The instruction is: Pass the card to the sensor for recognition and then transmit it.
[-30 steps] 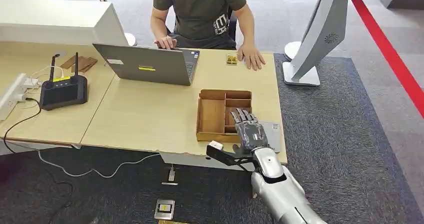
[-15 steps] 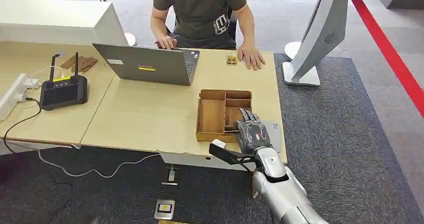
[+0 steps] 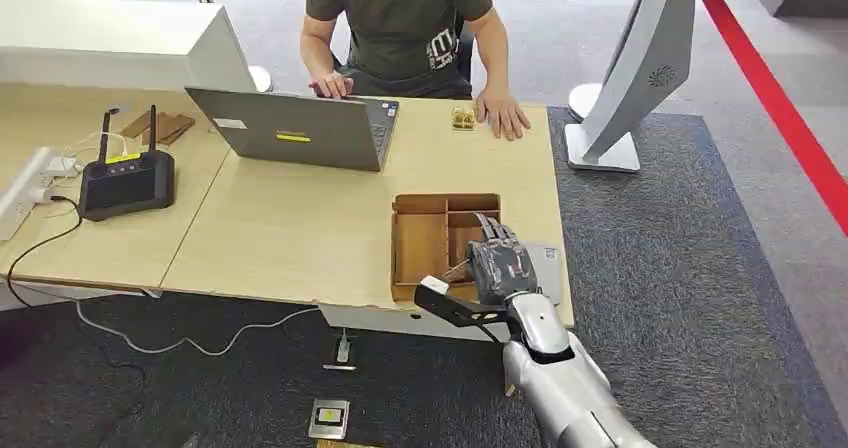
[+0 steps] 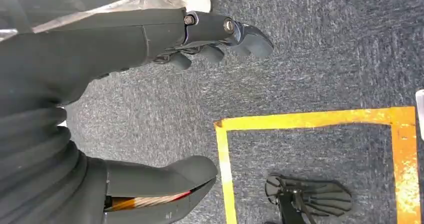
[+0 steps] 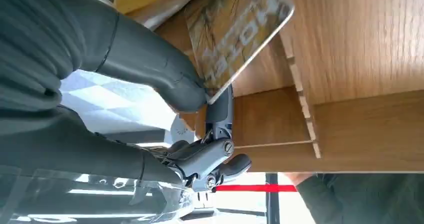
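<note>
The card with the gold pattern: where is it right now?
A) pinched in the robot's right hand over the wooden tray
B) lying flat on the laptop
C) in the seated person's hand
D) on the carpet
A: the right wrist view shows the right hand pinching the card by one corner above the wooden tray, whose dividers show behind it.

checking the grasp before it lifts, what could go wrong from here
The right hand pinches the card only near one corner, so it could twist or slip out on the lift. The card hangs just above the wooden tray, whose dividers might catch its edge and drag the tray.
</note>
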### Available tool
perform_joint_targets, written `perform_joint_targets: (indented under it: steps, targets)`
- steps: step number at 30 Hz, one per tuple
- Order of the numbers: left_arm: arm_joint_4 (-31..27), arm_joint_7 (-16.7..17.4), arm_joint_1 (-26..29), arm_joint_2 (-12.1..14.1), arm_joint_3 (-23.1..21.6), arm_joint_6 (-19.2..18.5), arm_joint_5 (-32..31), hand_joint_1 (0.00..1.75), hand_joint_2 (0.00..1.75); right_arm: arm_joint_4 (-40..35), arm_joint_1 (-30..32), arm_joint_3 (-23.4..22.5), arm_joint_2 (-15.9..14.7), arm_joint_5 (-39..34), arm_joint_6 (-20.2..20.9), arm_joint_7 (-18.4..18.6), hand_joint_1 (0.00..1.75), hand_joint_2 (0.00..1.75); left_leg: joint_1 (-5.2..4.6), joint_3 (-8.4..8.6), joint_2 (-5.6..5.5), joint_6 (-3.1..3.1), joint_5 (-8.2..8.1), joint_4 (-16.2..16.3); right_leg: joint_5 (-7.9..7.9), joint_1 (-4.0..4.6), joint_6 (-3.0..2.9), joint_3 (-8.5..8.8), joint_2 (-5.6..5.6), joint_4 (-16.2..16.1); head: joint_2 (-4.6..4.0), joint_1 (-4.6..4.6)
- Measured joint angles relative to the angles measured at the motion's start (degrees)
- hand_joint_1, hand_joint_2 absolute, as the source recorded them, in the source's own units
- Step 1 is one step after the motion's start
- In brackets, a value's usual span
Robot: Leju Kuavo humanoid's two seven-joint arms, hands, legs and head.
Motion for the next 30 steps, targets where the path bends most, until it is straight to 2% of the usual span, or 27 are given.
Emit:
perform_joint_targets:
  steps: [30]
  targets:
    - [0.0,0.07,0.05,0.17,-0.07,0.22,0.72,0.0,1.75,-4.39,-3.07,-0.94,0.72,-3.32,-0.11,-1.4,1.75,1.75,0.0,0.0,0.0,0.0,0.0,0.0,0.0,0.0,0.0,0.0,0.0,0.01,0.0,0.02]
